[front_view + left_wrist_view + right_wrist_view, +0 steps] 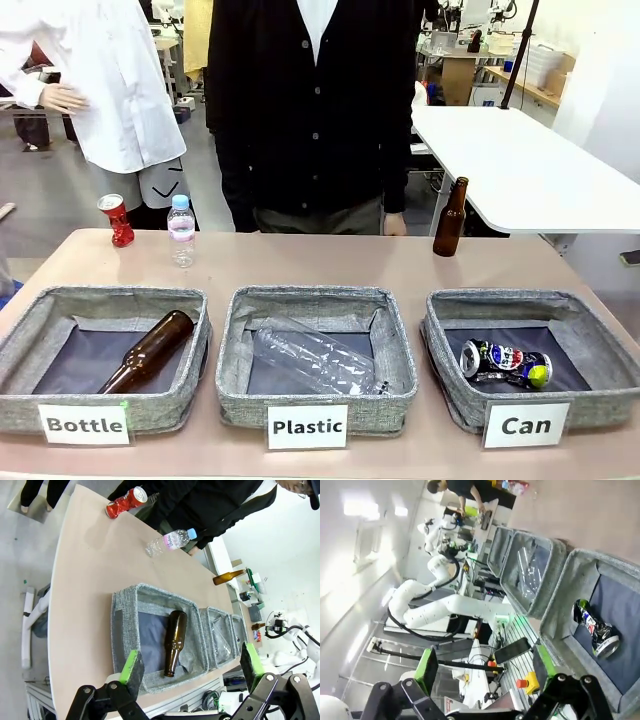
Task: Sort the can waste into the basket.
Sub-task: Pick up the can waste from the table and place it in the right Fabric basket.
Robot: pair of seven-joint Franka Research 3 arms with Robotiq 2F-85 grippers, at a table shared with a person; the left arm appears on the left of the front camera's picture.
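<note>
My left gripper (192,662) and right gripper (486,664) both hang spread and empty. The dark can (505,363) lies in the Can basket (592,398); the red can (117,220) stands far left on the table (330,265).

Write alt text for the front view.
Three grey baskets line the table: the Can basket holds a dark crushed can, the Plastic basket a clear plastic bottle, the Bottle basket a lying brown bottle. Behind them stand a red can, a water bottle and an upright brown bottle; a person stands beyond.
</note>
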